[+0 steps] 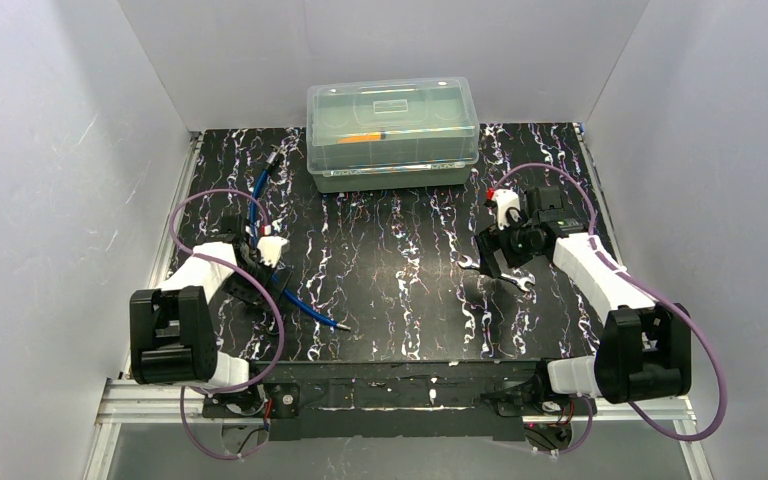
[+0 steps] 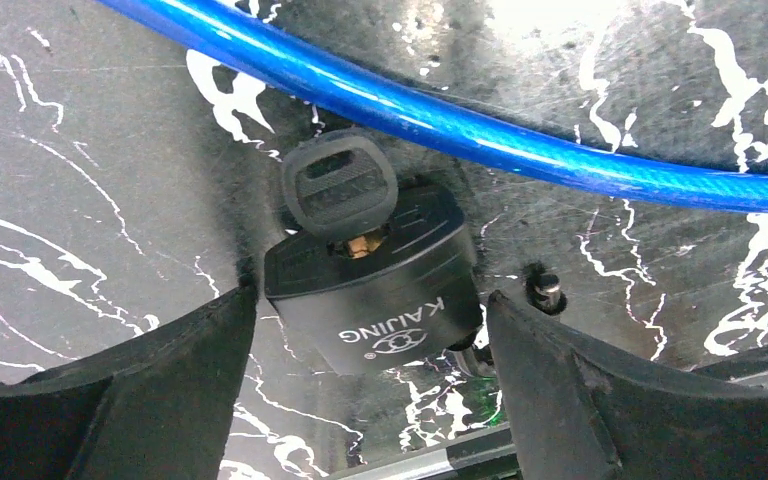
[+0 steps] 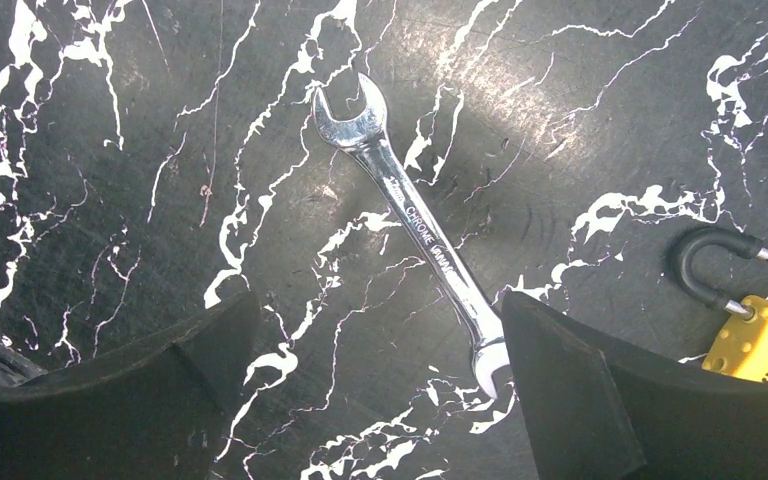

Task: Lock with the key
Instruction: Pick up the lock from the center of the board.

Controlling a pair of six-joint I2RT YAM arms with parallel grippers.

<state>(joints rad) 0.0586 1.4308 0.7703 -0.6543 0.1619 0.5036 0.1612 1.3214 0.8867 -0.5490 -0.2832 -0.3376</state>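
From above, found a lidded clear box at the back of the marbled desk, a blue cable beside the left end effector, a wrench under the right end effector. Through the left wrist, saw fingers spread wide, flanking a black lock without gripping it; found the black-headed key seated in its keyhole, just below the cable. Through the right wrist, saw fingers likewise apart and empty over the wrench, near a yellow padlock with open shackle.
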